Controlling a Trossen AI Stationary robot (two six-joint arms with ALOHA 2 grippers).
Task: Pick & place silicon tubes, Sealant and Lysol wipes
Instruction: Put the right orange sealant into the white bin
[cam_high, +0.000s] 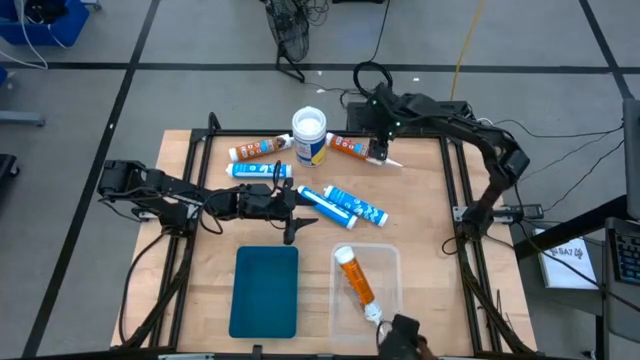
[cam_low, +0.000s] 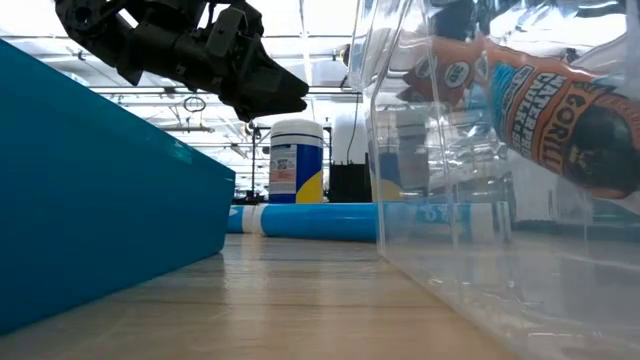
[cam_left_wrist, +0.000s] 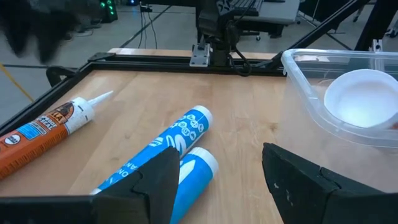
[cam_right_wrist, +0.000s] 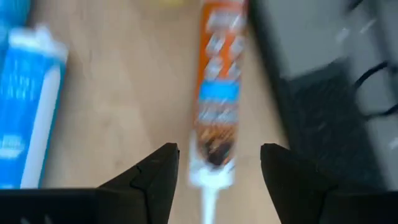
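Observation:
The Lysol wipes canister (cam_high: 309, 135) stands upright at the table's far middle, also in the low view (cam_low: 297, 160). One orange sealant tube (cam_high: 350, 148) lies to its right, another orange tube (cam_high: 258, 150) to its left. A blue silicone tube (cam_high: 258, 170) lies near that one, and two more blue tubes (cam_high: 345, 205) lie mid-table. My right gripper (cam_high: 380, 152) hovers open above the right-hand orange tube (cam_right_wrist: 214, 93), a finger on each side of its nozzle end. My left gripper (cam_high: 303, 208) stands open and empty (cam_left_wrist: 221, 155), just left of the two blue tubes (cam_left_wrist: 168, 149).
A clear plastic bin (cam_high: 390, 262) at the near right holds another orange tube (cam_high: 355, 280). A teal tray (cam_high: 265, 290) lies to its left. A black frame (cam_high: 455, 190) runs along the table's edges, with cables beyond the far edge.

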